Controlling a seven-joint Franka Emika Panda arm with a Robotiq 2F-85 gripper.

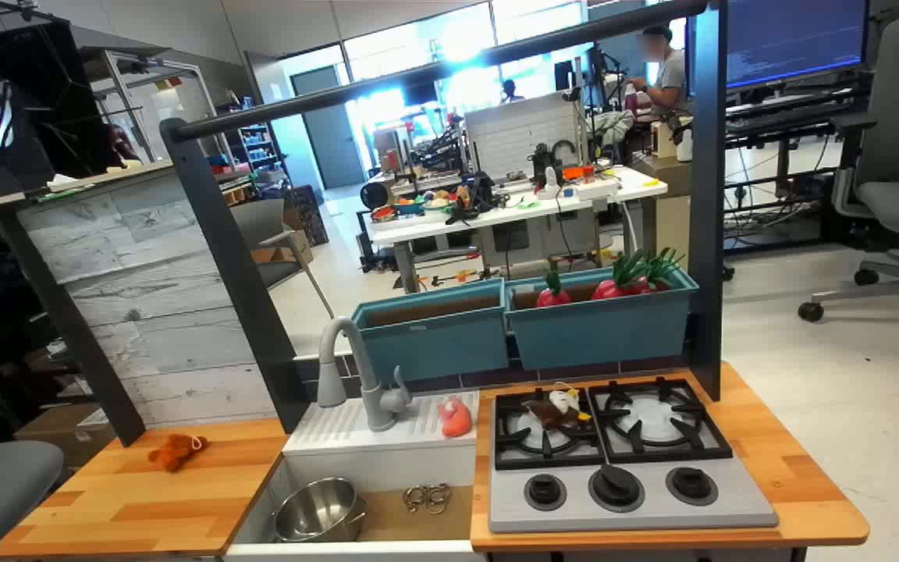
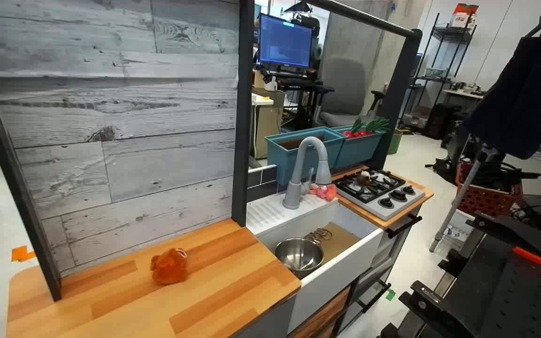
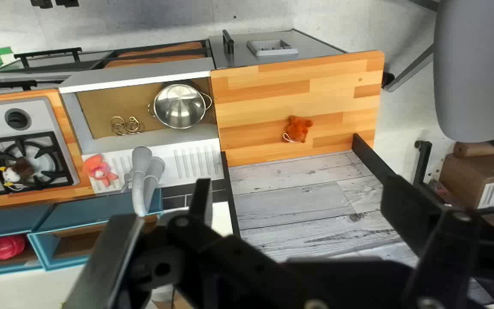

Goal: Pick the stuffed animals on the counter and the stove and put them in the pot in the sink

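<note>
With gripper [image 3: 295, 199] wide, empty. Could snag plush eagle [image 1: 554, 412] on stove grate [image 1: 546, 446] if dragged sideways — could drop orange plush [image 2: 169, 266], lying on butcher-block counter [image 2: 223, 284], short of pot [image 3: 180, 106] in sink [image 1: 403, 466] if barely pinched.

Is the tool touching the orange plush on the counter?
Apart: both exterior views show the orange plush on the counter, the tool nowhere beside it.

Orange plush [image 3: 298, 128], silver pot [image 3: 180, 106], striped counter [image 3: 262, 105]
</note>
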